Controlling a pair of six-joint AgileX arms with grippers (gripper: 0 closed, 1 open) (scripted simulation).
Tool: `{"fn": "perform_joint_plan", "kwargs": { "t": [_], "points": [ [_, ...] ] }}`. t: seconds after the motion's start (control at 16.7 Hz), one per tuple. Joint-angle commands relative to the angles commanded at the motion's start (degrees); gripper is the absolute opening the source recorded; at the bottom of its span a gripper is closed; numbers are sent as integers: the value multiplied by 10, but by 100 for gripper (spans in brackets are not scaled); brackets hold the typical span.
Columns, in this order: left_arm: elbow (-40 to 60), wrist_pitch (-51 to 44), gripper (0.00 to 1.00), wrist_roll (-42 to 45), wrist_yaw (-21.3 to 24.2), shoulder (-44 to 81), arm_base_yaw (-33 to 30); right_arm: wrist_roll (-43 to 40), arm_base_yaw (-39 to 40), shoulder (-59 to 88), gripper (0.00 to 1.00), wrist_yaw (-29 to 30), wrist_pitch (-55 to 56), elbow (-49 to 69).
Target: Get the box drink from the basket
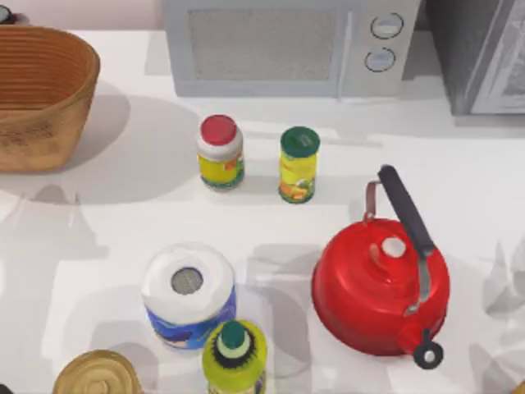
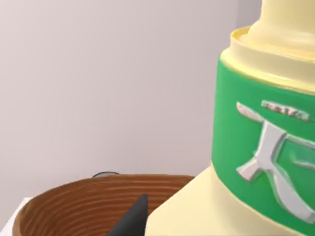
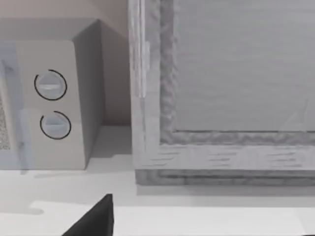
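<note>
We see a red kettle (image 1: 380,295) at the near right and a paper roll (image 1: 189,294) near left. A red-lidded jar (image 1: 220,152) stands beside a green-capped jar (image 1: 299,164), before the far microwave (image 1: 291,45).

Overhead view of table (image 1: 98,213), left wrist in front of basket (image 2: 74,206), right wrist facing microwave (image 3: 54,98)

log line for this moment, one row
left end effector: green-labelled bottle close up at it, in front of basket | grip: unclear | right arm: facing microwave, idle | task: carton out of basket
</note>
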Motion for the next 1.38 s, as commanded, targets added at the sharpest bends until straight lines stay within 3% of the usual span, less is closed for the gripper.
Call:
{"fn": "perform_joint_plan", "kwargs": {
  "t": [0.36, 0.9, 1.14, 1.38],
  "points": [
    [-151, -79, 0, -2, -22, -199, -21, 0, 0, 0, 100, 0, 0, 0],
    [-163, -92, 0, -14, -43, -197, -33, 0, 0, 0, 100, 0, 0, 0],
    [-124, -100, 0, -73, -145, -105, -97, 0, 0, 0, 100, 0, 0, 0],
    [-58, -105, 0, -157, -310, 39, -196, 0, 0, 0, 100, 0, 0, 0]
  ]
}}
